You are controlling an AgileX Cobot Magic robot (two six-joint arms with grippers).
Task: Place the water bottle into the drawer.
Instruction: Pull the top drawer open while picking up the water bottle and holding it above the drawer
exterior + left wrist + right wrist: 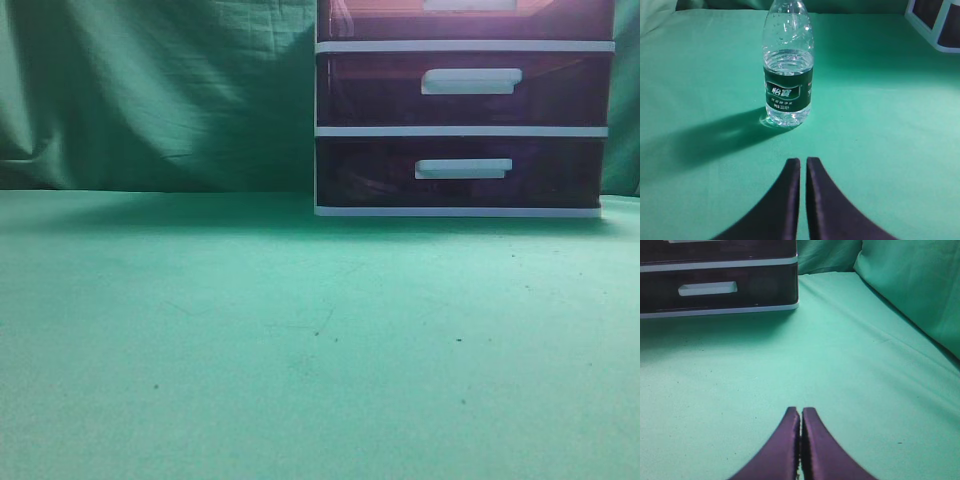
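Note:
The water bottle (788,75) stands upright on the green cloth in the left wrist view; it is clear plastic with a dark green label and is more than half full. My left gripper (803,160) is shut and empty, a short way in front of the bottle and apart from it. The drawer (465,22), reddish-brown with a white handle, is cut off by the top edge of the exterior view. My right gripper (801,410) is shut and empty over bare cloth, well in front of the unit. Neither gripper nor the bottle shows in the exterior view.
The white-framed drawer unit (460,131) stands at the back right with two darker drawers (465,88) below the top one. Its lower drawers show in the right wrist view (715,290) and a corner shows in the left wrist view (940,30). Green cloth (150,100) hangs behind.

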